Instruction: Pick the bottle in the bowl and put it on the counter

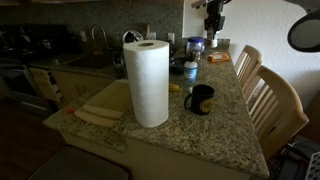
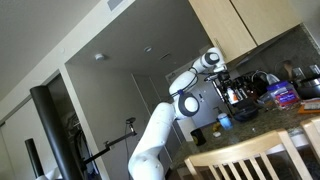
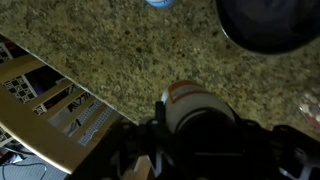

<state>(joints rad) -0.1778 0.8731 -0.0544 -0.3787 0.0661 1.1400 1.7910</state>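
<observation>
In the wrist view my gripper (image 3: 200, 135) is shut on a white bottle (image 3: 186, 102) with an orange band, held above the speckled granite counter (image 3: 110, 50). The dark round bowl (image 3: 265, 25) lies at the top right of that view, apart from the bottle. In an exterior view the gripper (image 1: 213, 22) hangs high over the far end of the counter (image 1: 225, 120); the bottle is small but can be made out there. The bowl (image 1: 181, 66) sits behind the paper-towel roll. The arm also shows in an exterior view (image 2: 200, 80).
A tall white paper-towel roll (image 1: 148, 82) stands mid-counter with a black mug (image 1: 200, 99) beside it. A blue-lidded jar (image 1: 195, 46) and an orange item (image 1: 218, 59) stand at the far end. Wooden chairs (image 1: 270, 95) line the counter edge; their slats (image 3: 50, 100) show below it.
</observation>
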